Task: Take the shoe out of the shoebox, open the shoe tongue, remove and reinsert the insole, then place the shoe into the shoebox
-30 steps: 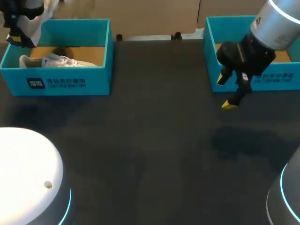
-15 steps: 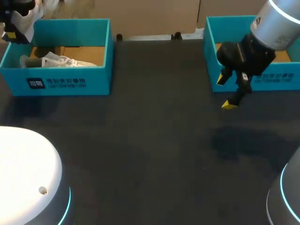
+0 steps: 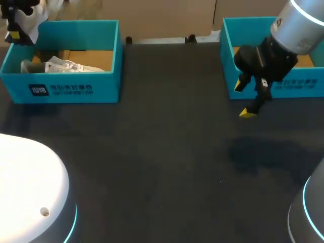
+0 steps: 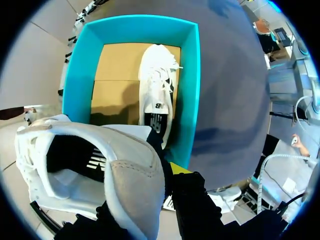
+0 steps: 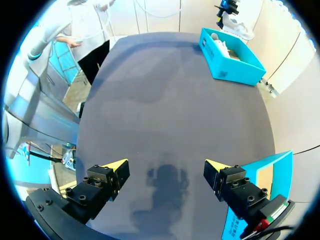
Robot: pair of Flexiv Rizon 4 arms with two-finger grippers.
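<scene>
My left gripper hangs over the far left corner of the left teal shoebox, shut on the heel of a white shoe. In the left wrist view that shoe fills the space at my gripper, its opening showing; one yellow fingertip shows beside the heel. A second white shoe lies inside the box, seen lengthwise along one wall. My right gripper stands open above the table in front of the right box; nothing is between its fingers.
A second teal shoebox stands at the back right, close behind my right gripper; its rim shows beside the right fingers. The dark table stretches between the two boxes. The left box shows far ahead of my right gripper.
My left gripper has come down a little with the white shoe. The right arm has stayed still.
</scene>
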